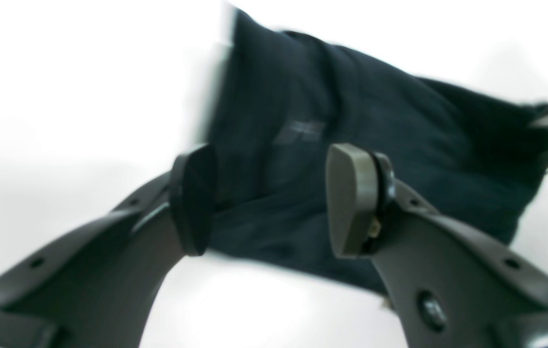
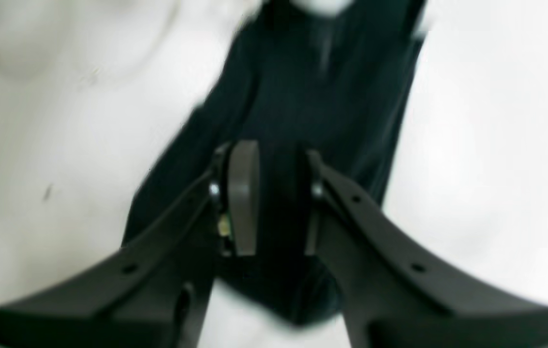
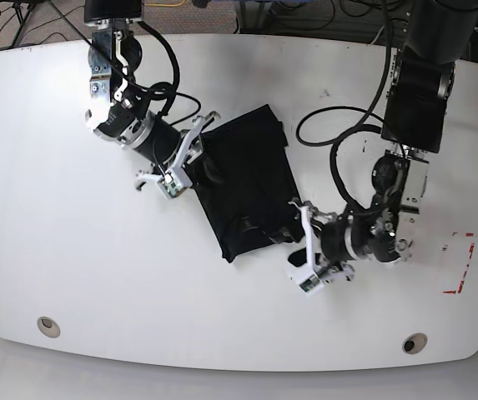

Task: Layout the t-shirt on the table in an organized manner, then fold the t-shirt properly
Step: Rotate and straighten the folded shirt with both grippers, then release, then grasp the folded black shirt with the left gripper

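Observation:
The black t-shirt (image 3: 249, 179) lies folded into a long slanted strip in the middle of the white table (image 3: 55, 208). On the strip's upper left side, my right gripper (image 3: 193, 158) hovers part open above its edge. The right wrist view shows that gripper (image 2: 278, 203) with dark cloth (image 2: 322, 87) lying below its pads. My left gripper (image 3: 297, 240) stands open at the strip's lower right corner. In the left wrist view its fingers (image 1: 351, 200) are spread wide, with the t-shirt (image 1: 361, 135) behind the gap of the gripper (image 1: 271, 200).
Black cables (image 3: 330, 125) loop on the table beside the left arm. A red-and-white tape rectangle (image 3: 460, 262) marks the right side. Two round holes (image 3: 48, 325) (image 3: 414, 342) sit near the front edge.

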Robot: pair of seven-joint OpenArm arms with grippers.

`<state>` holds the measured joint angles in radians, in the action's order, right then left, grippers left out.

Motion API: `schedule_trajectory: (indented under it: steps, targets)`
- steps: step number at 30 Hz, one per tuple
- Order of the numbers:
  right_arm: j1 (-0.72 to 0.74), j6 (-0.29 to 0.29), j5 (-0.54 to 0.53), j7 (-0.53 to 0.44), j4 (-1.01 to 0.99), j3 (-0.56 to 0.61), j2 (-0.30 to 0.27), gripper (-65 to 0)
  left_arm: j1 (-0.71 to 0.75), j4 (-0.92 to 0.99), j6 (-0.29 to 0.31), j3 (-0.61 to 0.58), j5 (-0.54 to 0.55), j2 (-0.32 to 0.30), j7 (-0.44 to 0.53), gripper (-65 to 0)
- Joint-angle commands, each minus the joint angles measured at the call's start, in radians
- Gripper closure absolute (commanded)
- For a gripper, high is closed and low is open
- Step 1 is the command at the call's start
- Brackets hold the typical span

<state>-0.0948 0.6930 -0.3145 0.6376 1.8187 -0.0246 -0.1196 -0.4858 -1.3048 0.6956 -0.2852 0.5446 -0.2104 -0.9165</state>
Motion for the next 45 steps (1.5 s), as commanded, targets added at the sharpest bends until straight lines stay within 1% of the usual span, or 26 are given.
schedule_trajectory:
  steps: [1,5,8,10,13,15,16,18,23,28,30,35,39,43,45]
  targets:
    - [0.050,0.005,-0.005,-0.012,-0.009,-0.001,-0.002,-13.0,0.006,-0.071,0.003,0.033,0.042,-0.002,-0.022,-33.8]
    - [0.131,0.005,0.053,-0.015,-0.129,0.004,0.007,-13.0,0.086,-0.166,0.003,0.105,0.047,-0.007,-0.060,-33.8]
    - [0.178,0.005,0.090,-0.029,-0.234,0.004,0.025,-13.0,0.154,-0.230,0.003,0.152,0.047,-0.033,-0.080,-33.8]
    - [0.197,0.005,0.110,-0.065,-0.299,0.004,0.033,-13.0,0.197,-0.270,0.003,0.182,0.050,-0.044,-0.083,-33.8]
    - [0.205,0.005,0.136,-0.163,-0.394,0.005,0.034,-13.0,0.272,-0.336,0.003,0.234,0.047,-0.047,-0.083,-33.8]
    - [0.203,0.005,0.145,-0.206,-0.434,0.005,0.034,-13.0,0.313,-0.373,0.003,0.268,0.048,-0.065,-0.085,-33.8]
    - [0.201,0.005,0.148,-0.218,-0.448,0.005,0.034,-13.0,0.342,-0.396,0.003,0.287,0.050,-0.087,-0.092,-33.8]
    - [0.188,0.005,0.148,-0.218,-0.458,0.005,0.034,-13.0,0.373,-0.419,0.003,0.304,0.052,-0.108,-0.103,-33.8]
    - [0.120,0.005,0.145,-0.215,-0.422,0.005,0.048,-13.0,0.445,-0.479,0.003,0.361,0.053,-0.143,-0.112,-33.8]
    - [0.057,0.005,0.154,-0.215,-0.379,0.001,0.113,-13.0,0.502,-0.496,0.003,0.406,0.053,-0.169,-0.112,-33.8]
    - [0.042,-0.017,0.154,-0.215,-0.369,0.004,0.126,-13.0,0.510,-0.496,0.003,0.419,0.053,-0.174,-0.112,-33.8]
    - [0.030,-0.063,0.153,-0.215,-0.346,0.005,0.159,-13.0,0.545,-0.496,0.003,0.427,0.053,-0.212,-0.109,-33.8]
    - [0.033,-0.072,0.153,-0.215,-0.304,0.005,0.162,-13.0,0.548,-0.497,0.003,0.427,0.052,-0.217,-0.108,-33.8]
    - [0.042,-0.083,0.153,-0.213,-0.218,0.005,0.154,-13.6,0.540,-0.497,0.003,0.427,0.052,-0.209,-0.106,-33.8]
    - [0.053,-0.085,0.153,-0.193,-0.179,0.001,0.150,-13.6,0.531,-0.499,0.003,0.424,0.055,-0.199,-0.106,-33.8]
